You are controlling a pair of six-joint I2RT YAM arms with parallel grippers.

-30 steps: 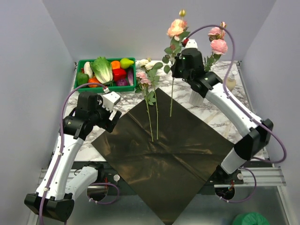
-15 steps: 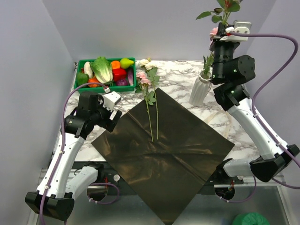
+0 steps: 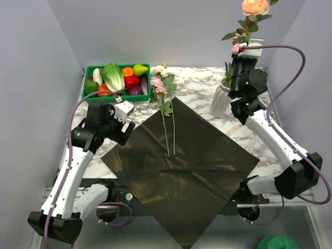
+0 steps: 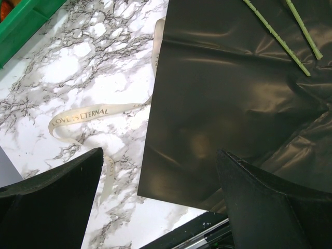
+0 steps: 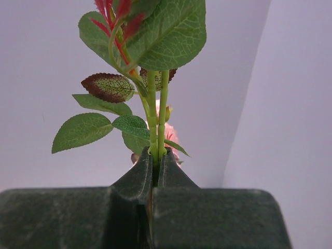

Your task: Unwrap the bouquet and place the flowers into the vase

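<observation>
The right claw [image 5: 155,155] is clenching two thin green stems [image 5: 157,111] side by side, holding them upright high above the table [image 3: 199,83]. A peach rose [image 3: 254,6] is topping them at the upper edge of the overhead view. The vase [image 3: 220,101] is standing just below and to the left of that claw, with green leaves showing at its mouth. The arm is hiding the stem ends, so I cannot tell whether they are sitting over the mouth.

The step in hand is probably seating these stems. It is calling for keeping them vertical, centring the ends over the round mouth and going straight down, so nothing is snagging the leaves there or nudging the tall vase over. Letting go is best left until the ends are well inside the neck.

The left claw [image 4: 161,179] is hanging released, jaws wide, over the left corner of the paper [image 3: 181,171]. Two more flowers [image 3: 167,124] are lying on that paper.

The paper is lying flat as a diamond, dark, glossy and creased. A cream printed ribbon [image 4: 83,111] is curling on the marbled table beside it. The vase is looking hard, white and ribbed. The leaves [image 5: 166,31] are showing fine veins, one of them reddish-brown.
</observation>
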